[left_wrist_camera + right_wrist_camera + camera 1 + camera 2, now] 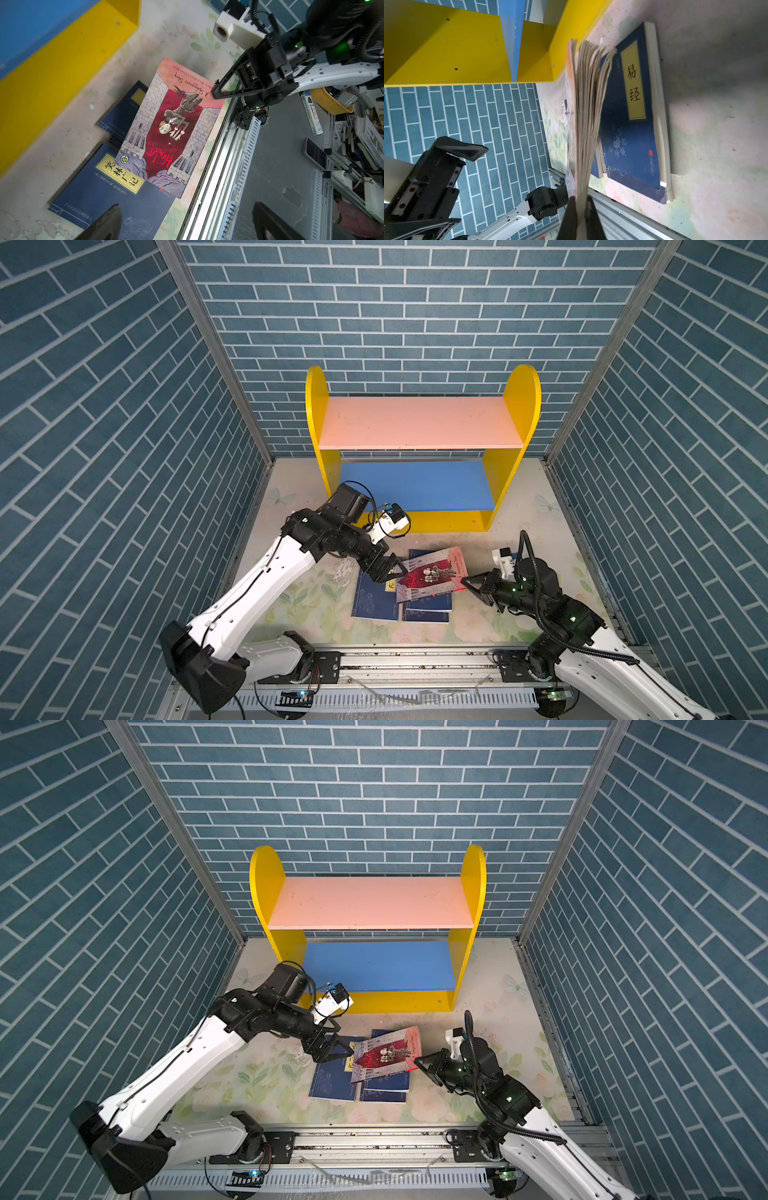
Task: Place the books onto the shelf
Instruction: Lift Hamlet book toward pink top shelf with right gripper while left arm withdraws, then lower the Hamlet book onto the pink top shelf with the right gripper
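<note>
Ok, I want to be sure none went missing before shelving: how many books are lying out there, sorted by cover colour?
Navy books with yellow labels: 3 (two overlap in a pile, partly covered)
Red illustrated book: 1
Total: 4

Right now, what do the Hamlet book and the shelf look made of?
Hamlet book: paper, thin soft cover with a matte printed picture; its yellowed pages fan out away from where the right pincer clamps them.
Shelf: probably painted wood or fibreboard; flat matte boards in pink, blue and yellow, small fastener holes in a side.
</note>
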You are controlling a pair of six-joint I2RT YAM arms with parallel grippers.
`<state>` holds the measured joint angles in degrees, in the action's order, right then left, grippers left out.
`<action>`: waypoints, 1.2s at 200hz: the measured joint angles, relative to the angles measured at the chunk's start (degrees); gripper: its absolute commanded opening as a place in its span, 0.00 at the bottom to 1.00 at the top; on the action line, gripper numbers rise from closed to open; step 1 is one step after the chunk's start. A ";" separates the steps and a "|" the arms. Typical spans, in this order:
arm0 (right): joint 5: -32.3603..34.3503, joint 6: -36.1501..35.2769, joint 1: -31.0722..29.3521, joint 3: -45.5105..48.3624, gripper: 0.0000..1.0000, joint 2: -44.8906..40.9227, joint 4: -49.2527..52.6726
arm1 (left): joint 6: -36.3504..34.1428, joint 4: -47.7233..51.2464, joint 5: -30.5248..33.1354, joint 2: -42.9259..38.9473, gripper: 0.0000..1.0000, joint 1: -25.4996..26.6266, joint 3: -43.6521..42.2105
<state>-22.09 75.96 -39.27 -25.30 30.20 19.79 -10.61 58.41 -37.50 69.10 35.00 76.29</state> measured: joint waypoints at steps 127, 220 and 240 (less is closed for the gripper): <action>-12.98 -10.93 0.17 -37.07 0.00 19.67 5.18 | 11.30 0.94 -3.13 -1.55 1.00 -29.70 27.41; -18.47 -19.02 3.26 -69.72 0.00 43.80 2.95 | 33.75 -11.43 -5.95 -4.24 1.00 -54.93 29.18; -18.38 -19.02 4.50 -74.10 0.00 48.17 1.60 | 36.85 -14.27 -7.26 -5.73 1.00 -54.93 26.08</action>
<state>-40.47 56.95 -34.76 -99.39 78.37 21.39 26.24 44.14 -44.75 63.37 -19.92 102.37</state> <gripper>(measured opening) 0.078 0.995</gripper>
